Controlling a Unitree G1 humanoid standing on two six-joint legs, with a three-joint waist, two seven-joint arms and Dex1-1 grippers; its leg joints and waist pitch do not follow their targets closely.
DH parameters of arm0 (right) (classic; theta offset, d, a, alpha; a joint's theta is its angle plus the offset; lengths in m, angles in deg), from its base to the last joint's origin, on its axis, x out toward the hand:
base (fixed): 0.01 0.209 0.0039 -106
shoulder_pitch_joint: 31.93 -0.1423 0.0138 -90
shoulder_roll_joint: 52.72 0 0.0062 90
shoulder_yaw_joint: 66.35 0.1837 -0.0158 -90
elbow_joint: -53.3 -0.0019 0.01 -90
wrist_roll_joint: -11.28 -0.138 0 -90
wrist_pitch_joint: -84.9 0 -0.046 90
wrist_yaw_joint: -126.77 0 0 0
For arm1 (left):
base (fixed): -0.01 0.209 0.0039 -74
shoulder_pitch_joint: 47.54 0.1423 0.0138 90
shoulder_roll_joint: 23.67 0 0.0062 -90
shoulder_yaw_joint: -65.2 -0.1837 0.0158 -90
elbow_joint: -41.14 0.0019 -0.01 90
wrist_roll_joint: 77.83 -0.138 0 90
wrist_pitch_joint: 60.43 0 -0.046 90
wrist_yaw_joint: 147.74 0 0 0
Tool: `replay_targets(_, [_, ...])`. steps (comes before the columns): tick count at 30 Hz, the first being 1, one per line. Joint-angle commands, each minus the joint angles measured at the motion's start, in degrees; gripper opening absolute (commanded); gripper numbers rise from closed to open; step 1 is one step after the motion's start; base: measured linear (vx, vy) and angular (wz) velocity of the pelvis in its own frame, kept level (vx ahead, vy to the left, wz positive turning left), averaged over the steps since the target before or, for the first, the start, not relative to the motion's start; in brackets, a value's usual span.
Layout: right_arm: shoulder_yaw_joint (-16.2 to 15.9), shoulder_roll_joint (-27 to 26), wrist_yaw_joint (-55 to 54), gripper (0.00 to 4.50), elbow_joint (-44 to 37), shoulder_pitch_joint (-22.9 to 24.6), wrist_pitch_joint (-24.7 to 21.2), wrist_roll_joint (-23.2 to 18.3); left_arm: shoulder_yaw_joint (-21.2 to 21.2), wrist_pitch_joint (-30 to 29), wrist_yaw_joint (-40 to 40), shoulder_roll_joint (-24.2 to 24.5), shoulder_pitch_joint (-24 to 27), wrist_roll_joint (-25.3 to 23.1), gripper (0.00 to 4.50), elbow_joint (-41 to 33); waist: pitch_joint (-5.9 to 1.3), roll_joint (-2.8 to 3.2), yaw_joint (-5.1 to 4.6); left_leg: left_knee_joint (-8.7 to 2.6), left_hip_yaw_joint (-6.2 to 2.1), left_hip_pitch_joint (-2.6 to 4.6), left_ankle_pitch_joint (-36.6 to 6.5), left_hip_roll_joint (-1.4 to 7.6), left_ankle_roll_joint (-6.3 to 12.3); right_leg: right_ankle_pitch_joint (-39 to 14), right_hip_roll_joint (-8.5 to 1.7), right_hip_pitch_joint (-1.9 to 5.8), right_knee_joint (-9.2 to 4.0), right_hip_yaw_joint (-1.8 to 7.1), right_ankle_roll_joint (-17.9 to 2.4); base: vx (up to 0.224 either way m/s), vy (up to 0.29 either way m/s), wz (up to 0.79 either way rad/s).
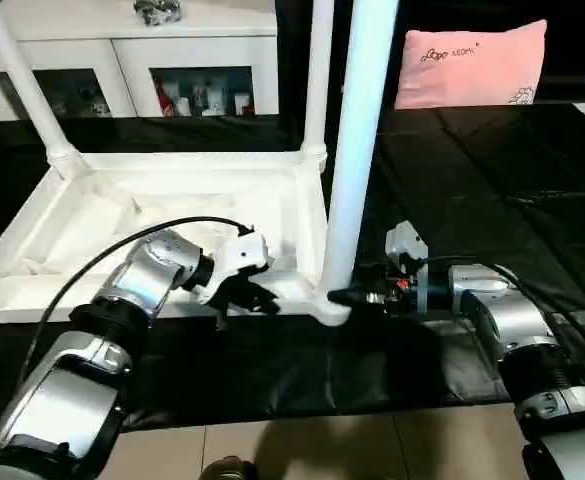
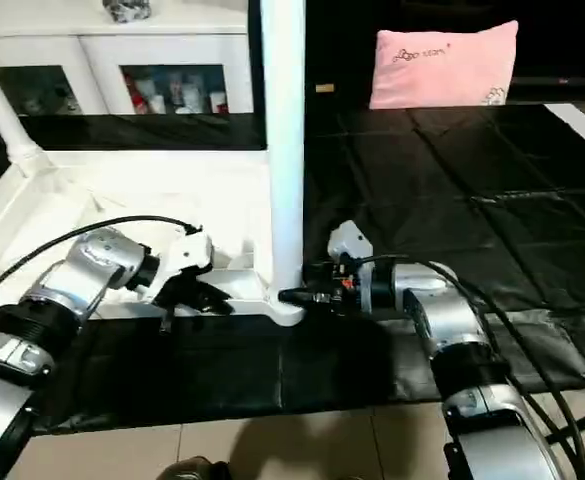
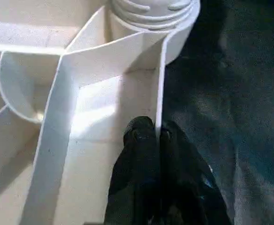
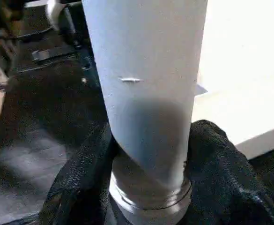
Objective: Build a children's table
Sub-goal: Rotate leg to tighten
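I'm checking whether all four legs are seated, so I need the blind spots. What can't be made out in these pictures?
- Tops of the three standing legs, e.g. the near leg: cut off by the head views' upper edge.
- Fourth corner of the tabletop: cut off by the left edge.
- Near leg's thread in its socket: hidden by the socket itself.
- Items inside the cabinet: too small.

A: Head views?
B: Both look forward and down onto the near corner leg (image 1: 357,150).
A: Wrist views?
B: Each sits close beside that leg's base, from opposite sides.
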Motion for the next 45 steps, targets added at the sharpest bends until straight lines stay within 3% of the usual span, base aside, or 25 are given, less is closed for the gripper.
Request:
replay_targets(1, [-1.28, -3.20, -8.32, 2.05, 5.24, 0.12, -2.47, 3.09, 5.67, -6.08, 12.54, -3.36, -3.31, 3.10, 0.00, 0.38, -3.61, -0.25, -1.21, -5.13, -2.49, 3.06, -29.55, 2.48, -4.58, -29.63, -2.41, 0.50, -4.65, 0.98, -9.66, -0.051, 0.003, -0.04])
replay_targets(3, [0.41, -5.10, -15.22, 2.03, 7.94, -0.96, -3.40, 3.49, 7.90, -8.41, 17.96, -5.38, -4.82, 4.03, 0.00, 1.23, -3.48, -0.21, -1.79, -5.01, -2.76, 3.21, -30.76, 2.29, -4.95, -32.30, -2.42, 0.23, -5.02, 0.76, -8.77, 0.000, 0.000, 0.00])
replay_targets(4, [1.85, -6.98, -21.45, 2.03, 9.80, -1.89, -4.30, 3.65, 9.23, -9.65, 21.59, -6.84, -5.85, 4.50, 0.00, 1.57, -3.46, -0.19, -2.52, -5.11, -3.24, 2.98, -31.45, 2.11, -4.83, -34.40, -2.35, 0.66, -5.37, 0.31, -7.15, 0.000, 0.000, 0.00])
replay_targets(5, [2.10, -7.31, -22.60, 2.02, 10.14, -2.07, -4.44, 3.69, 9.43, -9.85, 22.20, -7.08, -6.01, 4.56, 0.00, 1.60, -3.48, -0.09, -3.22, -5.49, -3.51, 2.50, -31.86, 2.08, -4.93, -33.64, -2.20, 0.95, -5.38, 0.02, -6.78, 0.000, 0.000, 0.00])
replay_targets(8, [4.77, -10.80, -32.55, 2.02, 13.42, -4.20, -5.81, 3.07, 10.80, -11.30, 27.64, -9.62, -7.30, 4.65, 0.00, 1.62, -3.55, 0.16, -4.23, -5.50, -3.73, 2.68, -34.31, 1.85, -4.85, -32.12, -2.01, 0.61, -5.66, -0.10, -7.06, 0.000, 0.000, 0.00])
replay_targets(10, [5.70, -12.53, -37.78, 2.01, 15.14, -5.48, -5.34, 3.15, 11.95, -11.81, 31.76, -11.21, -8.19, 4.77, 0.00, 2.03, -3.51, -0.02, -4.96, -5.41, -3.95, 2.46, -34.85, 1.57, -3.94, -32.76, -2.04, 0.68, -6.07, -0.28, -6.44, 0.000, 0.000, 0.00])
replay_targets(15, [8.67, -16.27, -44.46, 2.01, 18.97, -9.58, -3.81, 2.28, 12.35, -12.94, 36.23, -13.52, -9.41, 3.53, 0.00, 1.81, -3.67, 0.20, -5.34, -5.53, -4.22, 2.36, -34.44, 1.59, -3.27, -30.68, -2.11, 1.03, -6.32, -0.95, -6.92, 0.000, 0.000, 0.00])
replay_targets(17, [8.87, -16.44, -43.83, 2.57, 19.19, -10.45, -2.61, 2.47, 11.27, -12.23, 36.50, -13.14, -9.50, 2.60, 0.00, 2.15, -3.72, 0.22, -5.43, -5.51, -3.99, 2.40, -34.52, 1.62, -3.03, -28.28, -2.24, 0.84, -6.30, -1.01, -7.62, 0.000, 0.000, 0.00])
replay_targets(21, [9.23, -14.89, -42.36, 2.89, 18.05, -10.47, -0.85, 2.28, 9.66, -11.28, 34.20, -11.85, -8.77, 2.03, 0.00, 2.02, -3.98, 0.21, -5.55, -5.48, -3.64, 2.02, -31.81, 1.64, -2.07, -22.61, -2.19, 1.19, -5.65, -0.57, -9.81, 0.000, 0.000, 0.00])
replay_targets(22, [9.15, -13.87, -40.98, 2.98, 17.21, -10.06, 0.08, 2.26, 9.06, -10.74, 32.37, -11.37, -8.15, 1.99, 0.00, 1.56, -4.22, 0.40, -5.58, -5.46, -3.52, 1.55, -29.03, 1.64, -1.51, -18.93, -2.25, 1.71, -5.10, -0.46, -10.95, 0.000, 0.000, 0.00])
replay_targets(25, [9.12, -12.23, -38.36, 3.24, 16.12, -9.47, 1.53, 2.31, 8.15, -10.66, 29.94, -10.60, -7.26, 2.00, 0.00, 0.95, -4.64, 0.26, -5.22, -5.02, -3.04, 1.44, -23.67, 1.68, 0.45, -12.95, -2.34, 2.01, -4.57, -0.41, -12.98, 0.000, 0.000, 0.00])
replay_targets(29, [10.09, -8.45, -34.35, 3.59, 14.16, -8.33, 4.40, 1.64, 6.88, -7.42, 23.43, -8.90, -5.47, 2.70, 0.00, 0.92, -4.78, 0.19, -4.56, -4.40, -2.50, 1.56, -18.81, 1.71, 2.97, -9.67, -2.28, 2.09, -4.24, -0.36, -14.61, 0.014, -0.003, 0.01])
replay_targets(30, [10.14, -7.58, -32.72, 3.59, 13.52, -7.98, 5.28, 1.50, 6.70, -6.56, 22.17, -8.50, -5.18, 2.84, 0.00, 1.19, -5.00, 0.09, -4.29, -4.19, -2.52, 1.17, -16.11, 1.67, 3.87, -7.73, -2.25, 2.55, -3.82, -0.46, -14.81, 0.053, -0.018, 0.02])
replay_targets(34, [8.09, -2.56, -19.57, 3.95, 8.48, -5.56, 7.04, 0.55, 4.58, -2.30, 15.10, -5.60, -3.89, 2.29, 0.00, 1.75, -5.17, 0.01, -2.64, -3.54, -2.23, 1.14, -9.63, 1.99, 7.57, -1.10, -1.96, 2.71, -2.68, -0.70, -16.36, 0.013, -0.004, 0.00])
replay_targets(39, [5.28, 0.85, -9.16, 4.32, 4.79, -3.93, 7.05, -0.13, 2.90, 1.02, 8.08, -3.15, -2.74, 2.51, 0.00, 0.66, -4.80, 0.05, -1.95, -3.90, -2.23, 1.42, -13.08, 2.29, 6.22, -6.98, -2.09, 2.41, -3.14, -0.59, -16.04, 0.000, 0.000, 0.00])
replay_targets(41, [3.72, 2.41, -3.47, 4.45, 2.26, -3.15, 5.97, -0.92, 0.90, 3.76, 2.59, -0.94, -1.87, 2.10, 0.00, -0.17, -4.62, -0.03, -1.25, -4.28, -2.27, 1.77, -16.22, 2.54, 4.14, -11.75, -2.13, 2.15, -3.61, -0.36, -14.84, 0.000, 0.000, 0.00])
replay_targets(45, [0.83, 3.49, 2.13, 4.45, 0.38, -2.40, 6.16, -0.29, -1.44, 6.77, -4.98, 1.65, -0.78, 2.35, 0.00, -2.06, -4.29, 0.00, -0.89, -4.75, -2.24, 2.44, -20.76, 2.67, 1.69, -16.25, -2.11, 1.49, -4.07, -0.11, -13.70, 0.000, 0.000, 0.00])
